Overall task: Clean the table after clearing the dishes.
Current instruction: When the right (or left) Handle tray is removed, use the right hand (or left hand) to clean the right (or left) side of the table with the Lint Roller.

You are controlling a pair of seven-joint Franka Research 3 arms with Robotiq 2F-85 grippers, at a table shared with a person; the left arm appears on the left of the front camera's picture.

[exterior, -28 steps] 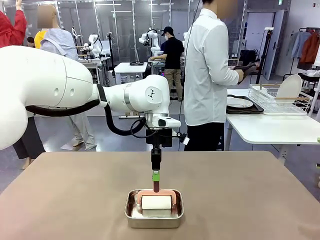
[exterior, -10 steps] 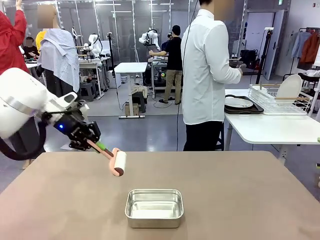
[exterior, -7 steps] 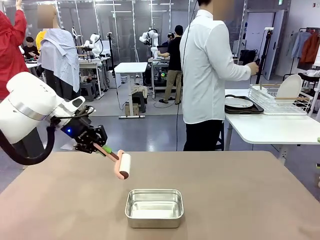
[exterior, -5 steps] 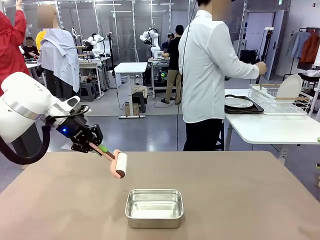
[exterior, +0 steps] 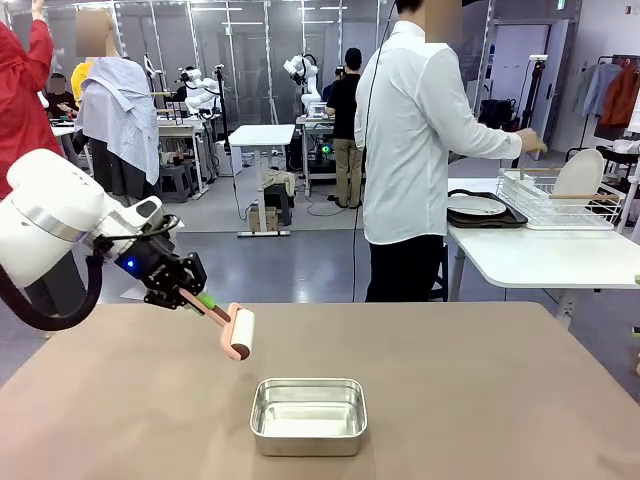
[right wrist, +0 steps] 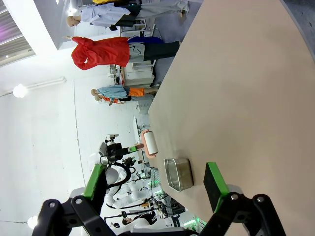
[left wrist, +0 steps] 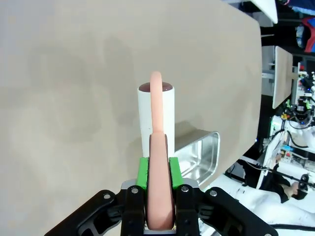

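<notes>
Front view records the left gripper [exterior: 200,297] at the left of the taupe bench [exterior: 480,380], its fingers clamped on the pink handle of a lint roller [exterior: 240,332] whose white roll tilts down toward the bench; contact with the surface cannot be determined. A steel pan [exterior: 308,415] sits on the bench at near centre, apart from the roller. Beyond the far edge a person [exterior: 415,150] stands turned away, reaching over a white side bench [exterior: 540,255] that carries a white plate [exterior: 477,205] on a dark tray [exterior: 490,219] beside a wire rack [exterior: 560,205]. Left wrist view adds the grip detail: green fingers [left wrist: 142,172] press both sides of the handle. Right wrist view supplies the right gripper [right wrist: 155,181], fingers spread wide and holding nothing, above the bench.
</notes>
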